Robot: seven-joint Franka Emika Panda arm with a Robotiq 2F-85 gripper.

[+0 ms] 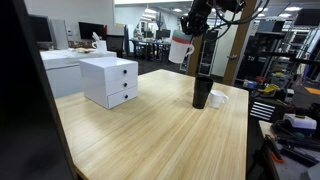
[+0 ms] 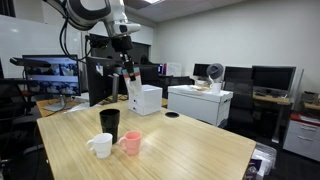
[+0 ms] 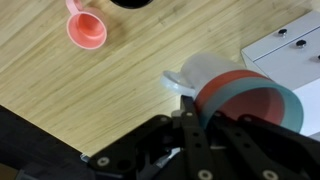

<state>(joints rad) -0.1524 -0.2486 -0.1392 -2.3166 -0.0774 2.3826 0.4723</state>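
Note:
My gripper (image 3: 197, 108) is shut on the rim of a white cup (image 3: 215, 75) that has a red inside and a teal band. It holds the cup in the air above the wooden table (image 3: 60, 80). In both exterior views the gripper (image 1: 192, 30) (image 2: 127, 68) hangs high over the table with the white cup (image 1: 180, 49) (image 2: 131, 84) tilted below it. A white three-drawer box (image 1: 110, 80) (image 2: 146, 99) (image 3: 290, 45) stands close by. A pink cup (image 3: 87, 30) (image 2: 131, 143) lies on the table farther off.
A tall black cup (image 1: 201, 90) (image 2: 109, 123) and a white mug (image 1: 218, 98) (image 2: 101, 146) stand together near the pink cup. Desks, monitors and shelves surround the table. The table edge (image 3: 60, 120) runs below the gripper in the wrist view.

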